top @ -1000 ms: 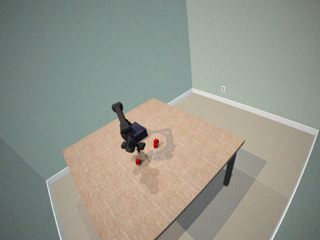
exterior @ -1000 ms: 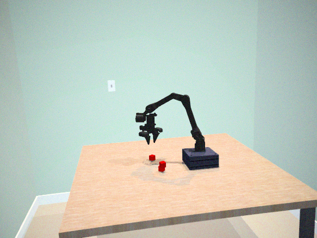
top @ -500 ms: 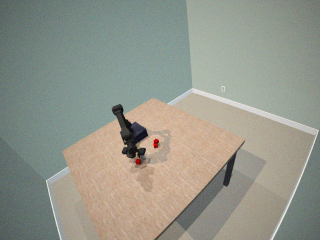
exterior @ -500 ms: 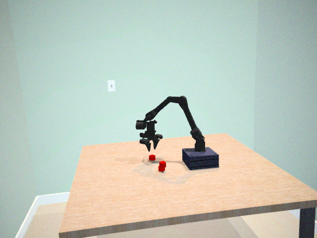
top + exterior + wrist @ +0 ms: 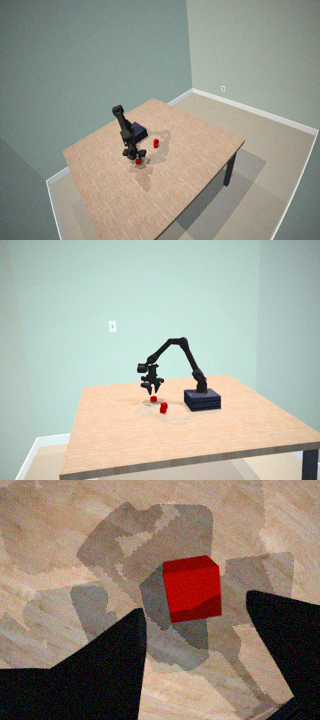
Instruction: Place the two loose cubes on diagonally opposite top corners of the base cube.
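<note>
One tool [image 5: 152,391] hangs over your loose cube [image 5: 153,398], fingers spread wide and holding nothing, tips clear above it. You see that cube alone on the table [image 5: 232,420]; well apart, another cube [image 5: 164,405] sits atop the base [image 5: 162,410].
</note>
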Robot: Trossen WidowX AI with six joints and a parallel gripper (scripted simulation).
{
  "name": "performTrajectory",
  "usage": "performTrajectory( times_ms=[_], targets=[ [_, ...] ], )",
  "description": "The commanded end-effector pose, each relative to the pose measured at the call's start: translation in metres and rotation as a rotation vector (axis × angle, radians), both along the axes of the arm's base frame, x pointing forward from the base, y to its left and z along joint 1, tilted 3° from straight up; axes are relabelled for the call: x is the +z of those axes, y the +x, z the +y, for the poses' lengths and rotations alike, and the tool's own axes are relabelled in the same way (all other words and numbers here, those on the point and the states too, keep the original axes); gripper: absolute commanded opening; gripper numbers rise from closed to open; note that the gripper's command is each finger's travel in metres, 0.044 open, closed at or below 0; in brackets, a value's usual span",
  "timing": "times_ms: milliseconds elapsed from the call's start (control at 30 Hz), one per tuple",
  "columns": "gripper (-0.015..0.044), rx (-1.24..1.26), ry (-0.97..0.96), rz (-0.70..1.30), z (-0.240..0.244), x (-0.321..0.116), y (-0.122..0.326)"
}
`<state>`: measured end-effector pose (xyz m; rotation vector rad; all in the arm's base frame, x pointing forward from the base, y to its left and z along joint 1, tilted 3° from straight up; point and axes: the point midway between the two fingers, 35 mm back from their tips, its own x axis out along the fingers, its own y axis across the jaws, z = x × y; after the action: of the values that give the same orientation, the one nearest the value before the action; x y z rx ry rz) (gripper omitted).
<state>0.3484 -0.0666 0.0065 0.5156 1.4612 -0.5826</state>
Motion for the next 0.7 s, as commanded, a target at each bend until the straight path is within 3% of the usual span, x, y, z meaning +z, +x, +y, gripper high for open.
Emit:
performTrajectory(
  times_ms=[0,667],
  targets=[
    [0.0265,0.003,-0.001,0.012,0.0,-0.009,-0.002],
    [0.0265,0.003,-0.001,0.012,-0.002,-0.036,-0.002]
  ],
)
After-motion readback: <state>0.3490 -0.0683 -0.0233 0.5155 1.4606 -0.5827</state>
